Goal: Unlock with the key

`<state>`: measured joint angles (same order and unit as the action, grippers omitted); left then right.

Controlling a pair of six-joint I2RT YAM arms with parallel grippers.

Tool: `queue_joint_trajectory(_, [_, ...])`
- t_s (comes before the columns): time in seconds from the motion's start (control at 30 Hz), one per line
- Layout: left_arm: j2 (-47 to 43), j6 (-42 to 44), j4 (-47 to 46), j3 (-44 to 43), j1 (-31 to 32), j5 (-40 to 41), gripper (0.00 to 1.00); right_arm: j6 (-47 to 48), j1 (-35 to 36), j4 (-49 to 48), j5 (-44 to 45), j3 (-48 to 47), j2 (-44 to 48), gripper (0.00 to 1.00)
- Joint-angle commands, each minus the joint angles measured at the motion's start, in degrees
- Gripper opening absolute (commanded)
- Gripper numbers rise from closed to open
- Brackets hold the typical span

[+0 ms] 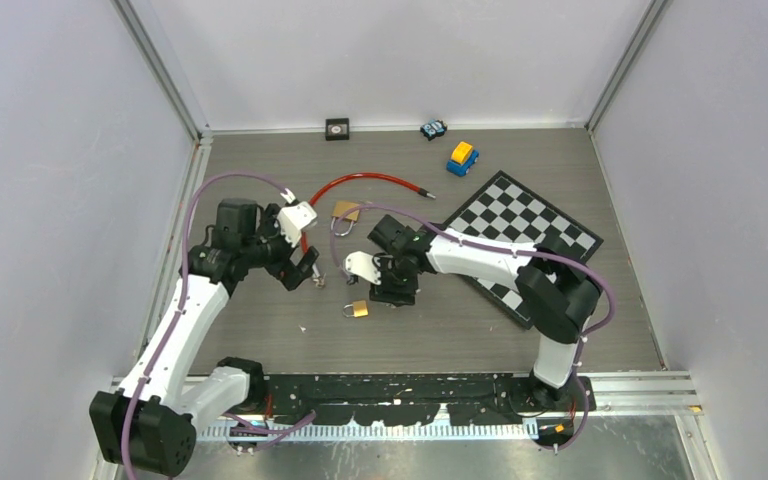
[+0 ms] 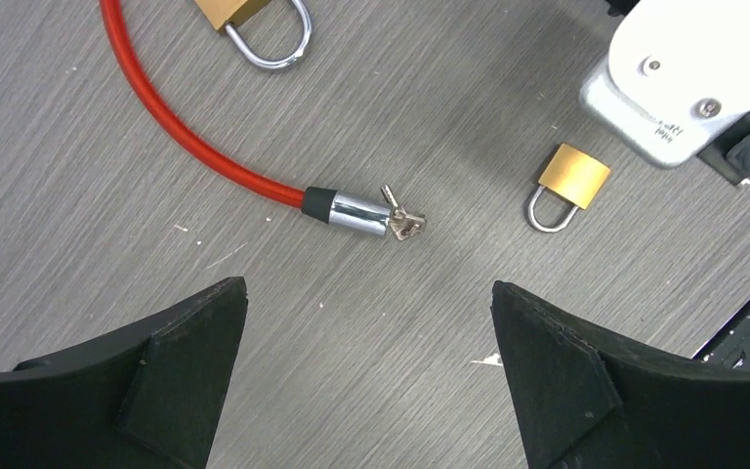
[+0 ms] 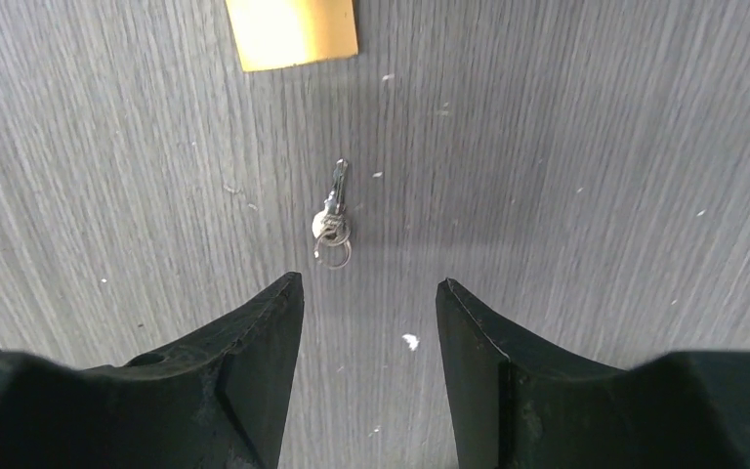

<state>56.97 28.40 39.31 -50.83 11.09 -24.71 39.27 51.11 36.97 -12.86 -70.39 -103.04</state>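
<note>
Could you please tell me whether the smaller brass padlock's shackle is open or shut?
Shut: on the smaller brass padlock, both shackle legs enter the body.

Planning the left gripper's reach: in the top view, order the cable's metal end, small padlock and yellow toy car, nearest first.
1. Cable's metal end, right beside the left gripper.
2. Small padlock, front-right of it.
3. Yellow toy car, far back right.

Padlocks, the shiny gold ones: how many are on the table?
2. The larger brass padlock lies beside the red cable lock; the small brass padlock lies alone, nearer the robot. Others might be hidden.
</note>
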Motion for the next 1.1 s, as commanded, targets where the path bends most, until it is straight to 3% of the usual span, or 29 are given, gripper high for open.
queue_joint_trajectory(0.0, [-1.43, -0.98, 1.47, -0.51, -0.63, -1.71, 0.98, 4.04, 1.35, 1.99, 1.44, -4.21, -1.89, 0.56])
queue_joint_trajectory(0.43, [-1.23, -0.12, 1.66, -0.86, -0.87, -1.00, 0.98, 5.06, 3.53, 3.43, 2.23, -4.25, -3.76, 0.54])
queue_joint_trajectory(1.07, [-1.26, -0.88, 0.52, -1.55, -1.33, -1.13, 0.98, 3.13, 3.56, 2.26, 3.44, -5.76, -7.22, 0.40])
